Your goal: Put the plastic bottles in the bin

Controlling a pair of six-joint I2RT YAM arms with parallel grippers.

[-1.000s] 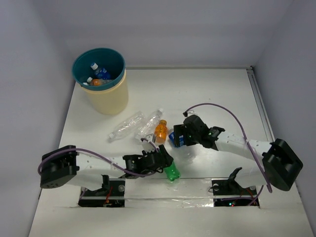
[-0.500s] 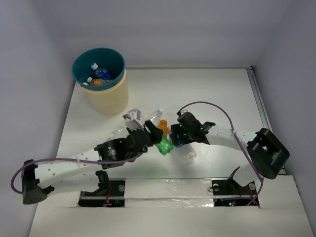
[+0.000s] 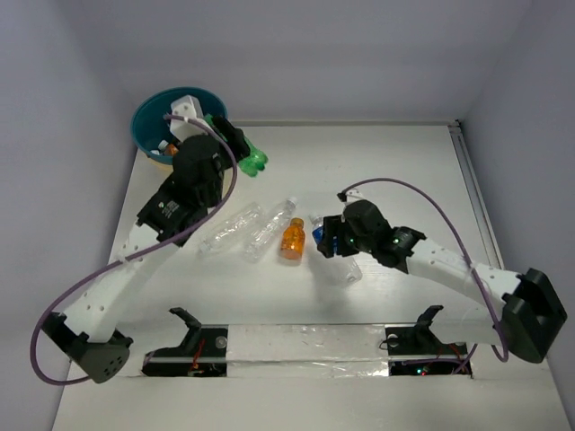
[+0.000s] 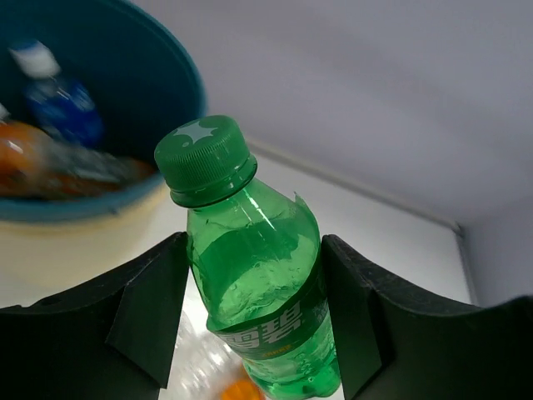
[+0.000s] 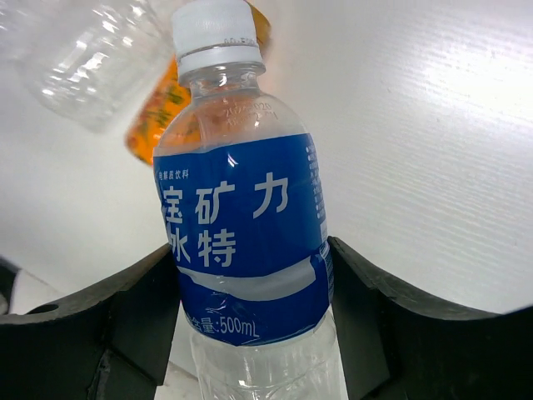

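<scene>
Overhead, bin (image 3: 142, 121): at the far left of the table (image 3: 404, 171), with the left arm reaching across it.
Left gripper (image 3: 235, 148): partly closed on the green bottle (image 3: 254, 162), which is held in the air just right of the bin's rim.
Right gripper (image 3: 328, 241): low over the middle of the table, with its fingers on either side of the blue-label bottle (image 3: 341, 262), which is held off the table.
Orange bottle (image 3: 292, 241): lying just left of the blue-label bottle.
Clear bottles (image 3: 229, 231): two, lying side by side left of the orange bottle, between it and the bin.
Left wrist, green bottle: clamped at its label between both fingers (image 4: 150, 317), with the cap on and tilted up toward the camera. The bin is behind it to the left.
Bottles in bin (image 4: 62, 108): one blue with a white cap and one orange, both blurred.
Right wrist, blue-label bottle: the white cap points away, and both fingers (image 5: 125, 325) press against the label's sides.
Beyond it: the orange bottle is close behind its shoulder, though I cannot tell if they touch. A clear bottle lies past that.
</scene>
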